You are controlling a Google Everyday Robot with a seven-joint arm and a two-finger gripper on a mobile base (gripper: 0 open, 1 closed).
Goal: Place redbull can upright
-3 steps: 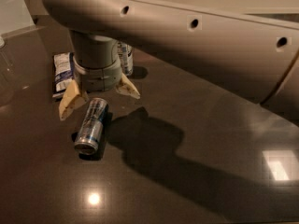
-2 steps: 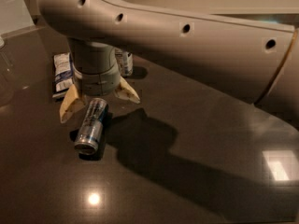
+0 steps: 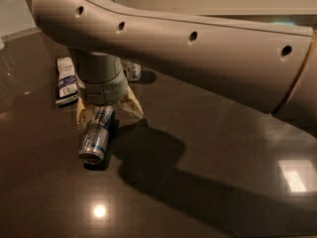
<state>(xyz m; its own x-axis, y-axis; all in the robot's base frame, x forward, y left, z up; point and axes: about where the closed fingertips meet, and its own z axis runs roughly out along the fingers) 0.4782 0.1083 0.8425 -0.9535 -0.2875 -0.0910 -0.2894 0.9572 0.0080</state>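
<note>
Kitchenette-like indoor spot, dark polished countertop (image 3: 237, 133), snack packet (image 3: 65, 81), jaws spread low over its left side.

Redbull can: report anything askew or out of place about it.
The redbull can lies on its side on the dark table, not upright. The gripper is directly over its far end, fingers open on either side.

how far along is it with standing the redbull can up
Done: nothing yet. The redbull can lies on its side on the table. In hand: the gripper sits low over the can's far end, its fingers open on either side, not closed on it. Left: grasp the can, tip it upright, release.
</note>
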